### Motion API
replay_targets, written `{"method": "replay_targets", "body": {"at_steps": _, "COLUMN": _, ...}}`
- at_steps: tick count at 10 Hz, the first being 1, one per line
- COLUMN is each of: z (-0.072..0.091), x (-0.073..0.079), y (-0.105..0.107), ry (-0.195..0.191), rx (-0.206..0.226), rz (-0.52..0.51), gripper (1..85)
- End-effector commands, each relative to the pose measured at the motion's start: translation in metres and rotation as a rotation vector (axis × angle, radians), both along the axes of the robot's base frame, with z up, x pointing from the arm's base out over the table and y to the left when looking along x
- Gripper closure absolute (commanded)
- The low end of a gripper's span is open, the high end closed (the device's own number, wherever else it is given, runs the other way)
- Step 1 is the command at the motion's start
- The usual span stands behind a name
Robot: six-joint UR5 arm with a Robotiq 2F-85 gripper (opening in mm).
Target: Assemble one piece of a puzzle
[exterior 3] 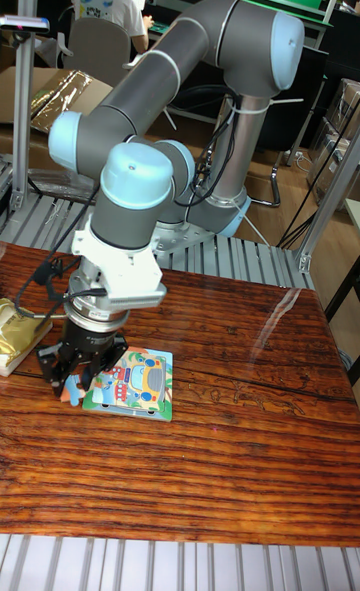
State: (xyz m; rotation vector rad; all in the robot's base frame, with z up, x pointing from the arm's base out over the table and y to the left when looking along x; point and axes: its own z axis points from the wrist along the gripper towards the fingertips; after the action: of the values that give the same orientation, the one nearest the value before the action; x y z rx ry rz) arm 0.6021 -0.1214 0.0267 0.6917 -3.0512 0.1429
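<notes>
A colourful puzzle board (135,383) with a cartoon car picture lies flat on the wooden table (230,431), left of centre. A small loose puzzle piece (70,390), pink, orange and blue, lies against the board's left edge. My gripper (80,376) points straight down right over that piece and the board's left side. Its black fingers (50,363) look spread apart, one on each side of the piece. The fingertips are close to the table, and the gripper body hides part of the piece and the board's left corner.
A crumpled golden bag (15,329) lies at the table's left edge, close to the gripper. Behind the table are the robot's base (215,216) and a metal frame post (335,191). A seated person (105,1) is far back.
</notes>
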Motion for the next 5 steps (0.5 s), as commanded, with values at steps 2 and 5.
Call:
{"method": "replay_targets", "body": {"at_steps": 2, "z": 0.0029, "x": -0.0155, "y": 0.0077, "ry": 0.024, "rx": 0.035, "rz": -0.171, "gripper": 59.0}}
{"method": "replay_targets", "body": {"at_steps": 5, "z": 0.0043, "x": -0.0183, "y": 0.0144, "ry": 0.020, "rx": 0.056, "rz": -0.267, "gripper": 59.7}}
